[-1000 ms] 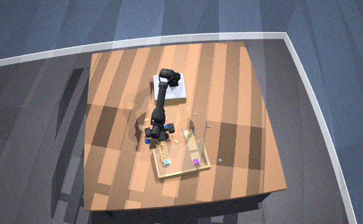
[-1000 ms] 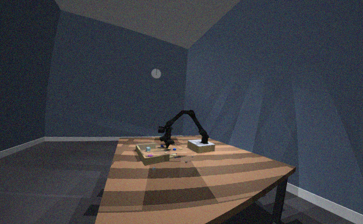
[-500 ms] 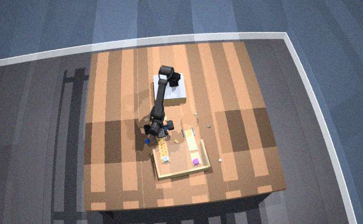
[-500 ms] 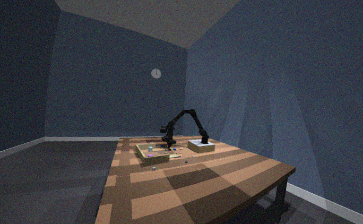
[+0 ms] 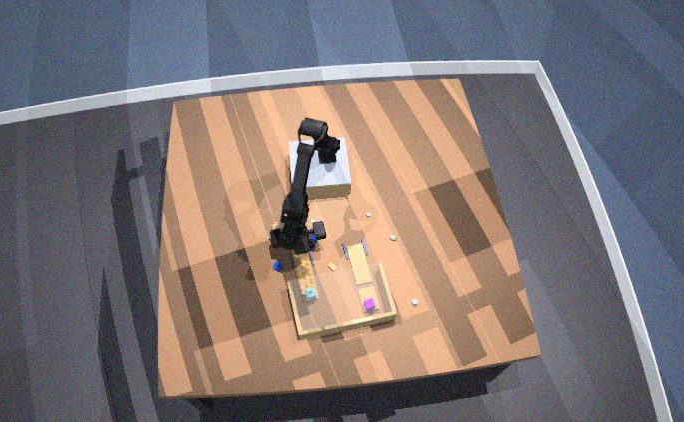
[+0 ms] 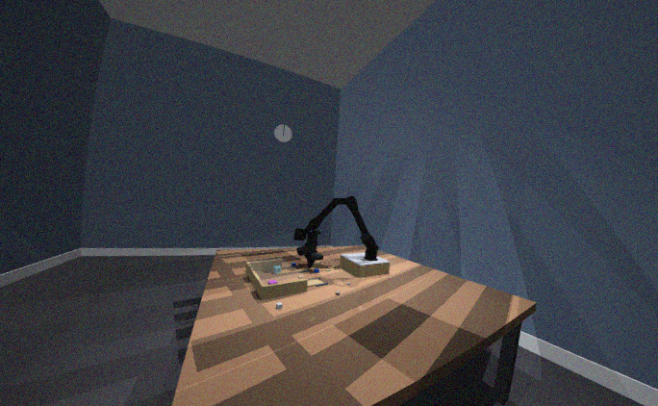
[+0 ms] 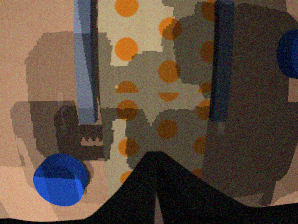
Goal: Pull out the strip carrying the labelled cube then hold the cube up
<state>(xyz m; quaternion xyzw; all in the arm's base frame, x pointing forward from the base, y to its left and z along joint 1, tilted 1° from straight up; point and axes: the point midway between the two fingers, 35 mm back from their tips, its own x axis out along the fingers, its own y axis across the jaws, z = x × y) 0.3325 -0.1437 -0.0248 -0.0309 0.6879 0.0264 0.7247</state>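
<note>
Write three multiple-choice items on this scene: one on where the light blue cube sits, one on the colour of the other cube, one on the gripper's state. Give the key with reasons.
1. The light blue cube rests on:
A. the orange-dotted strip
B. the plain tan strip
C. the grey base block

2. The cube at the end of the plain strip is:
A. green
B. magenta
C. yellow

3. The gripper is:
A. wide open
B. shut on the cube
C. shut, pressing down at the dotted strip's near end

Key: 1 A, the top view shows the cube on the dotted strip inside the tray. 2 B, the magenta cube sits by the tray's right wall. 3 A, the wrist view shows the fingers wide apart on either side of the dots, and both cubes lie far off.
</note>
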